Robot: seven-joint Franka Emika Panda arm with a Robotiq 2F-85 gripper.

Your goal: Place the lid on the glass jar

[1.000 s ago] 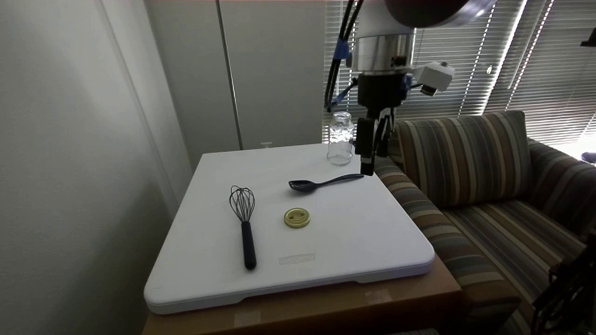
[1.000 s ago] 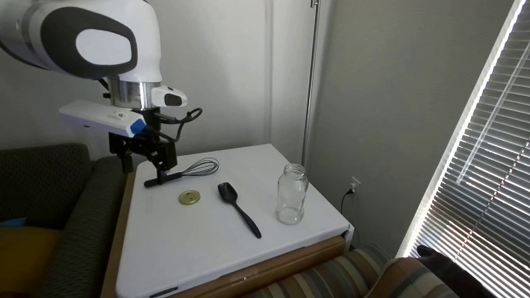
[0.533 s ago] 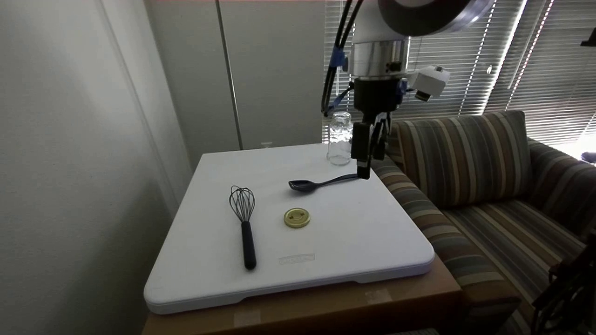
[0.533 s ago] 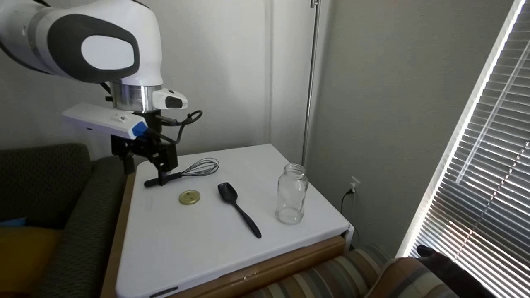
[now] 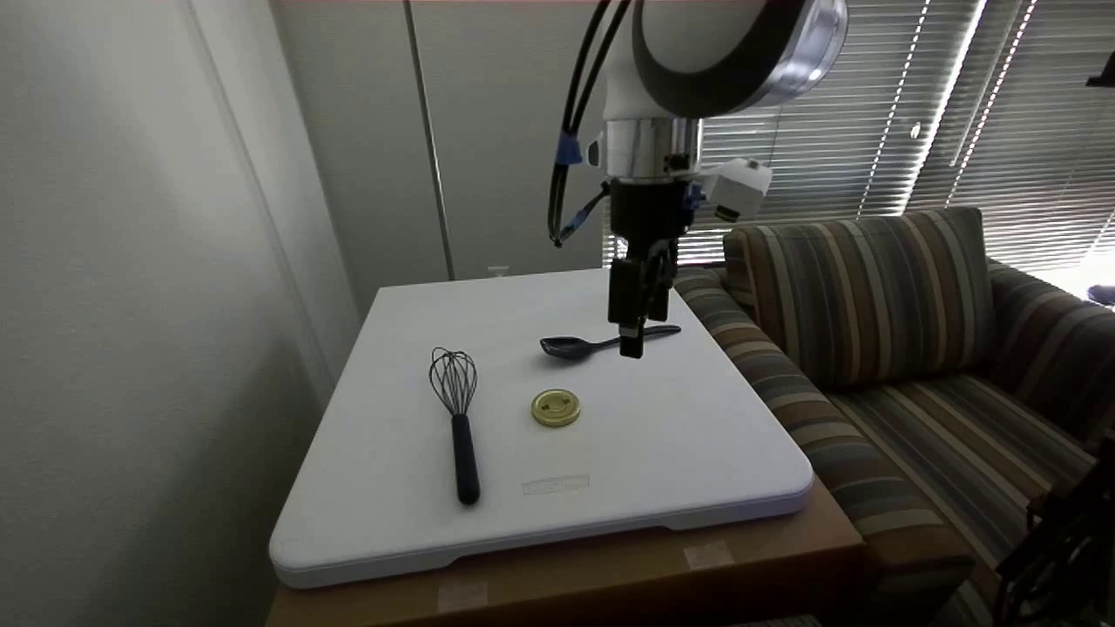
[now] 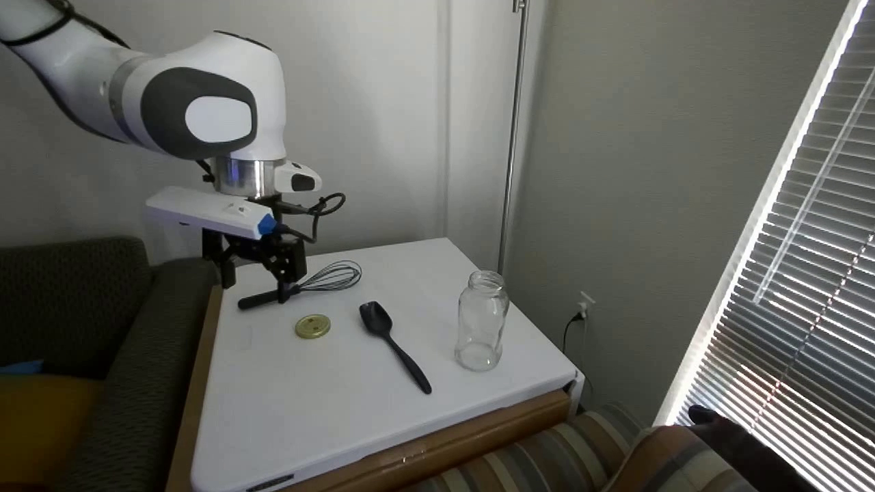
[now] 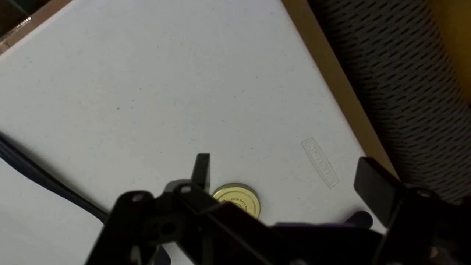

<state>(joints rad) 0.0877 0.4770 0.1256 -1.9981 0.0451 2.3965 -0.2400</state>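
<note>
White tabletop (image 5: 671, 470) with a striped armchair (image 5: 849, 296) at its 3 o'clock in an exterior view, blinds (image 5: 827, 157) behind. Change over the last second: gripper (image 6: 255, 288) came down and in toward the gold jar lid (image 6: 312, 326); now at the lid's 10 o'clock in an exterior view, still clear of it. Lid, clear glass jar (image 6: 481, 324), black spoon (image 6: 394, 346) and black wire whisk (image 5: 461, 431) haven't moved; the arm (image 5: 649, 148) now masks the jar in an exterior view. Meaning, as I read it: pre-grasp approach, capping not begun.

Fingers (image 7: 201, 171) spread wide, holding nothing. Wrist view: lid near 6 o'clock, partly hidden by the gripper, off-centre between fingers, so likely needs re-centring before closing.

Lid orientation: flat on tabletop, round, no long axis in plan; lettered face up, presumably its outer side, so probably no flip needed. Keep it level. Jar: upright, axis vertical, mouth toward 12, sits at lid's 3 o'clock past the spoon.
</note>
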